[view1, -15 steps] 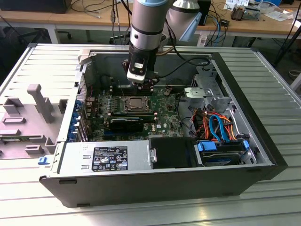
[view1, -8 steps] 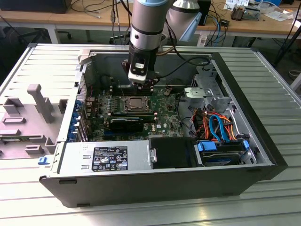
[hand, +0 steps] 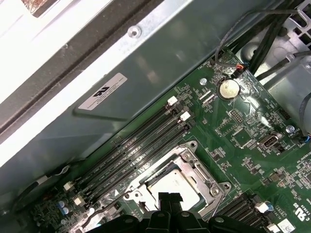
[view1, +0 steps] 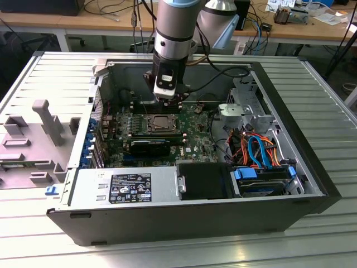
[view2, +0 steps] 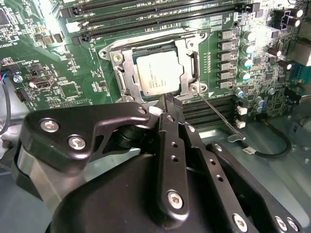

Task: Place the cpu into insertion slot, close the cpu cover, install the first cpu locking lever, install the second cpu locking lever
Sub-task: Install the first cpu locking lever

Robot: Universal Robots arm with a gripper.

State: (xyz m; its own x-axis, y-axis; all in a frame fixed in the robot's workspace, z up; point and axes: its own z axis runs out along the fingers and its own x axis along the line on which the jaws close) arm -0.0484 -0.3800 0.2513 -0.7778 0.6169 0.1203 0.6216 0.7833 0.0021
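Lying on its side with the panel off, a black computer case [view1: 167,223] sits on a ribbed silver metal bench [view1: 318,95]. Beyond the bench, wooden desks [view1: 83,22] carry loose cables and small gear. A grey moulded plastic tray [view1: 44,123] rests on the bench, at the exterior view's left of the case. Inside the case are a green circuit board [view1: 198,120], a silver power supply box [view1: 122,187] along the near wall, and a bundle of orange and blue cables [view1: 259,151] toward the exterior view's right.

The arm [view1: 174,33] points straight down into the case. Its end effector [view1: 170,107] hangs close over the board, at the edge of the insertion slot [view2: 112,57] that lies away from the exterior camera. In both wrist views the black fingertips [hand: 163,199] are pressed together with nothing between them, just beside the middle of one side of the slot.

The cpu [view2: 158,73] sits in the insertion slot, a flat square with a dull silver-grey top and faint print. The cpu cover [view2: 127,73] lies flat over it. It is a thin silver frame whose square window shows the chip's top while its sides overlap the chip's edges. A thin wire lever [view2: 216,114] runs from one of the slot's corners out across some long black slots [view2: 209,109], ending in a bent tip. I cannot tell whether it is latched. In the first wrist view a round coin battery [hand: 228,88] sits on the board well apart from the slot.
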